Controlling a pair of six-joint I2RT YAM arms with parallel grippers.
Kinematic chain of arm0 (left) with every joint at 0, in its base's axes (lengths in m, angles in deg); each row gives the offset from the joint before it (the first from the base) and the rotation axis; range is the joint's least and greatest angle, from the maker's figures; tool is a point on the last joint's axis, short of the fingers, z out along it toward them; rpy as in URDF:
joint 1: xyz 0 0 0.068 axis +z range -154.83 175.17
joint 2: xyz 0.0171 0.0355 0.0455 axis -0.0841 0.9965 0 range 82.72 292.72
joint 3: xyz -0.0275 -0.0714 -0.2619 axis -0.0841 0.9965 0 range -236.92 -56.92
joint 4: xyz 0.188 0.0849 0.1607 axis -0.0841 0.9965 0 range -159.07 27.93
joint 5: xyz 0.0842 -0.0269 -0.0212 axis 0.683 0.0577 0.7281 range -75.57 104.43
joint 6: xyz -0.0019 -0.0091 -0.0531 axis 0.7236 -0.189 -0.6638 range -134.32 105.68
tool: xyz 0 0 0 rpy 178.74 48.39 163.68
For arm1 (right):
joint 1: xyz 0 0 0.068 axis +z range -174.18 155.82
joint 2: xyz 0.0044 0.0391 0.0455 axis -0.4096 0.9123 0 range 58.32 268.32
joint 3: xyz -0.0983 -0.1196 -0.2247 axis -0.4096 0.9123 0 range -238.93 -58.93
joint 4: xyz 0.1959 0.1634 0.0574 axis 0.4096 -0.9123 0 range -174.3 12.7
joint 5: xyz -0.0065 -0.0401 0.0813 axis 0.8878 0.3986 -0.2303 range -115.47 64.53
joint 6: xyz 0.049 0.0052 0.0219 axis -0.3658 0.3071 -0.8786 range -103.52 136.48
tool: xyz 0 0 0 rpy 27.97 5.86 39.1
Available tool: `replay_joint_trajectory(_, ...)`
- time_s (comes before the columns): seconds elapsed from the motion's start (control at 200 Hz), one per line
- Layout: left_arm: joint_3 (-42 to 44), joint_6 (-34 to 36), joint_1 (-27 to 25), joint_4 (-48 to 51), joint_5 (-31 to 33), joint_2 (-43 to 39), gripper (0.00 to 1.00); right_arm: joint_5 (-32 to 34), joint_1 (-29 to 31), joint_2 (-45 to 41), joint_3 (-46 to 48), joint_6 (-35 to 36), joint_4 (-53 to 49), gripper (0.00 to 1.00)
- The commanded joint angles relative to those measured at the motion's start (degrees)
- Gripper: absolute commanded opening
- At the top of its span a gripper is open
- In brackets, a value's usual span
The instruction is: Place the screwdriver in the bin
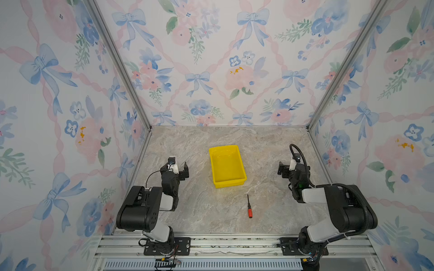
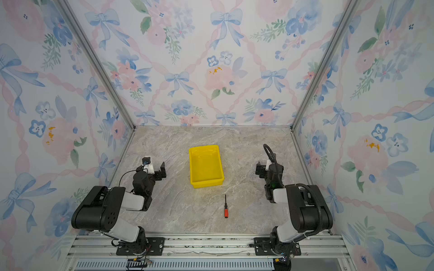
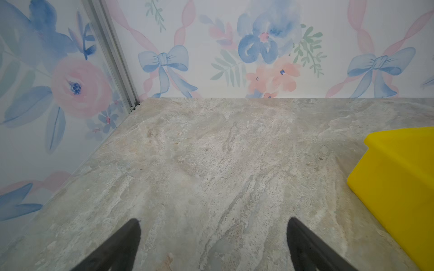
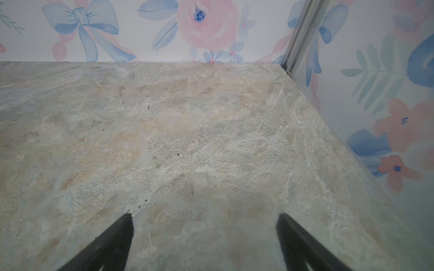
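Note:
The screwdriver (image 1: 249, 207) (image 2: 226, 207) lies flat on the marble table in both top views, just in front of the bin. Its thin black shaft points toward the bin and its orange-red handle toward the front rail. The yellow bin (image 1: 231, 184) (image 2: 207, 184) stands empty mid-table; one corner (image 3: 399, 176) shows in the left wrist view. My left gripper (image 1: 182, 170) (image 2: 158, 172) (image 3: 213, 220) is open left of the bin, holding nothing. Right of the bin, my right gripper (image 1: 281, 169) (image 2: 259, 169) (image 4: 205, 214) is also open and empty. Neither wrist view shows the screwdriver.
Floral-papered walls close the table on three sides, with metal corner posts (image 1: 145, 122) (image 1: 311, 122) at the back. An aluminium rail (image 1: 234, 244) along the front carries both arm bases. Bare marble lies beneath both grippers.

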Motion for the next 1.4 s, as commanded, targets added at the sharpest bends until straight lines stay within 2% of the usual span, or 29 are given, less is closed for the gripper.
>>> replay_joint_trajectory(0.0, -0.09, 0.92, 0.54, 0.0, -0.73, 0.61, 0.98, -0.67, 0.48, -0.07, -0.44, 0.54, 1.44, 0.97)
replay_joint_trajectory(1.175, -0.02, 0.84, 0.55, -0.03, -0.65, 0.49, 0.98, -1.1, 0.15, -0.18, -0.46, 0.38, 1.35, 0.97)
replay_joint_trajectory(1.395, 1.18, 0.88, 0.46, -0.08, -0.19, -2.62, 0.98, -1.93, 0.21, -3.56, 4.31, 0.51, 7.52, 0.97)
